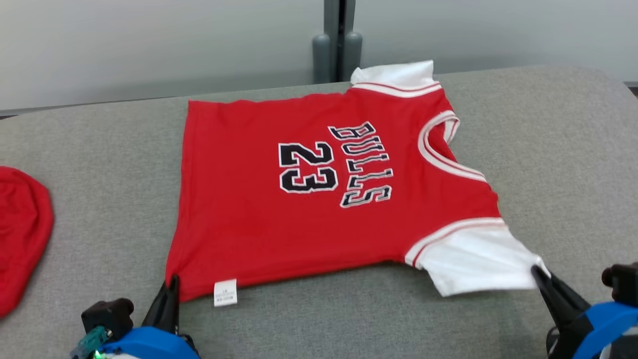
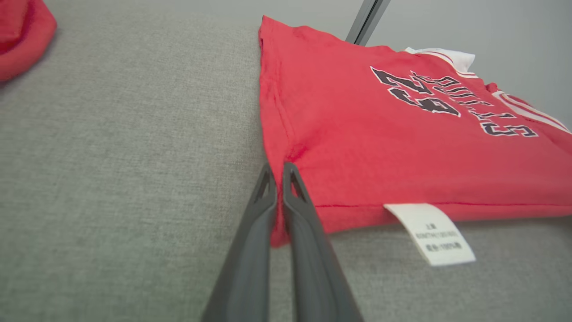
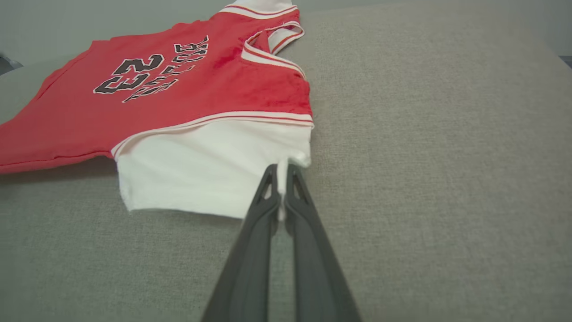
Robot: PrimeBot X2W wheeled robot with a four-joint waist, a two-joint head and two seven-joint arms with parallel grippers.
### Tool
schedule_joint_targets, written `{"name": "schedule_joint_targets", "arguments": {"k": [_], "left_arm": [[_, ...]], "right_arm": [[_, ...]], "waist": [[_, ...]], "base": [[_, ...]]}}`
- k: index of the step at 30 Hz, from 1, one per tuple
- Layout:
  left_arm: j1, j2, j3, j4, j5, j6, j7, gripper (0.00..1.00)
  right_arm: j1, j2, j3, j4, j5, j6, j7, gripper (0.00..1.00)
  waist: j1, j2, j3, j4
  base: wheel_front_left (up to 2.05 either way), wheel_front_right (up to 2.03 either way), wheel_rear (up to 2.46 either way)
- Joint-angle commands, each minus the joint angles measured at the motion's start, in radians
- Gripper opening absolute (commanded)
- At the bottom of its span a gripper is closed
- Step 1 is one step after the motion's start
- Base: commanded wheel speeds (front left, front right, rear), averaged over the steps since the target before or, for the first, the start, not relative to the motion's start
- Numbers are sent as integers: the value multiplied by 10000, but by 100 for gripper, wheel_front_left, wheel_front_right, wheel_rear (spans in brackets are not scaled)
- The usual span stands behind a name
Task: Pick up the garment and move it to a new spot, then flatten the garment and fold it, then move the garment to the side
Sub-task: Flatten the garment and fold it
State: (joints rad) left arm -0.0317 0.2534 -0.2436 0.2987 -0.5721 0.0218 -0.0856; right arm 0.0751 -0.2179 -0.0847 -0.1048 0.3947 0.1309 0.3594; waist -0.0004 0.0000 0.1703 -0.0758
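Soft, even light from above makes all three views bright and flat. The jersey (image 1: 299, 199) casts only a thin, faint shadow along its near hem. The wrist views stretch at their edges and soften with distance.

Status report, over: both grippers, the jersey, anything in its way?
Left gripper shut on jersey hem corner. Right gripper shut on its white sleeve. Jersey spread on grey surface, print up. Other red cloth far left, apart.

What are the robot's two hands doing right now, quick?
Left gripper: closed, holding the shirt by its bottom corner.
Right gripper: closed, holding the shirt's white sleeve.
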Motion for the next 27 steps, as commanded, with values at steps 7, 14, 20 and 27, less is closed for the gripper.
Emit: {"name": "schedule_joint_targets", "arguments": {"k": [7, 14, 20, 27], "left_arm": [[1294, 582, -357, -1759, 78, 547, 1493, 0], [1228, 718, -512, -2490, 66, 499, 1897, 0], [275, 452, -670, -2566, -34, 617, 2426, 0], [-809, 201, -664, -2763, -272, 1001, 3412, 0]], "right_arm": [[1795, 854, -1094, -1989, -453, -1, 2923, 0], [1294, 1010, -1105, -2583, -816, 0, 3253, 0], [-79, 491, -580, -2079, -794, 0, 3044, 0], [-2041, -305, 2, -1312, -674, 0, 2744, 0]], "waist": [[4, 0, -107, 272], [4, 0, -15, 286], [4, 0, 242, 348], [4, 0, 661, 440]], "base": [[0, 0, 0], [0, 0, 0], [0, 0, 0], [0, 0, 0]]}}
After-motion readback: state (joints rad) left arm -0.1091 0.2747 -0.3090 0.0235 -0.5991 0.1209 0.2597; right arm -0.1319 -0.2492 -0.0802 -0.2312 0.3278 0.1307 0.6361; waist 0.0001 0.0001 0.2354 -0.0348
